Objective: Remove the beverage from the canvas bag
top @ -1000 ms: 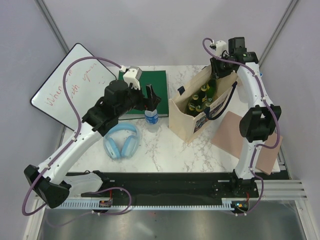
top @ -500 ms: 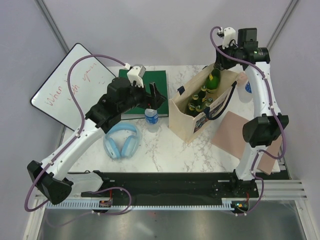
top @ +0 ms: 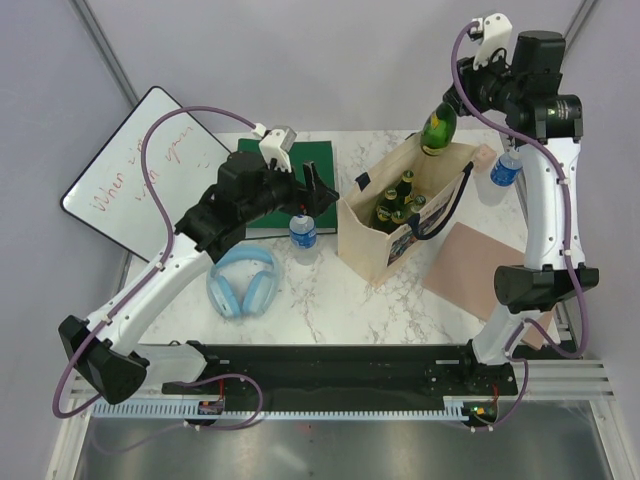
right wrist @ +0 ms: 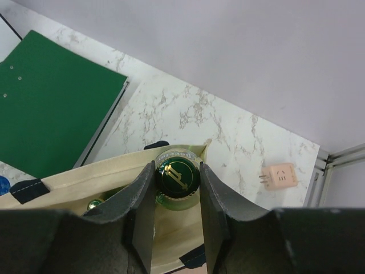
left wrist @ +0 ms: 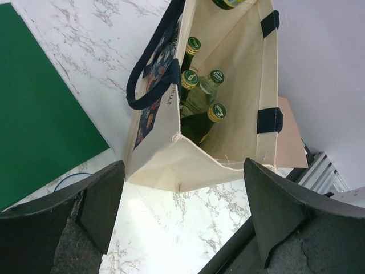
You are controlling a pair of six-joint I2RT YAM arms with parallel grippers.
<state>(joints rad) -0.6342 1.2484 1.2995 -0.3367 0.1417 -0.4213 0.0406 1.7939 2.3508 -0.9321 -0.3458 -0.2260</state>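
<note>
Right jaws pinch the green bottle at its cap; it hangs over the canvas bag's far end, base near the rim. I lift straight until clear, then swing to the counter. Left jaws spread, idle beside the bag.

Bright, even light, soft shadows; glare patches the marble table; the left pincer looks blurred.

Above canvas bag hangs green bottle (seemingly clear).
</note>
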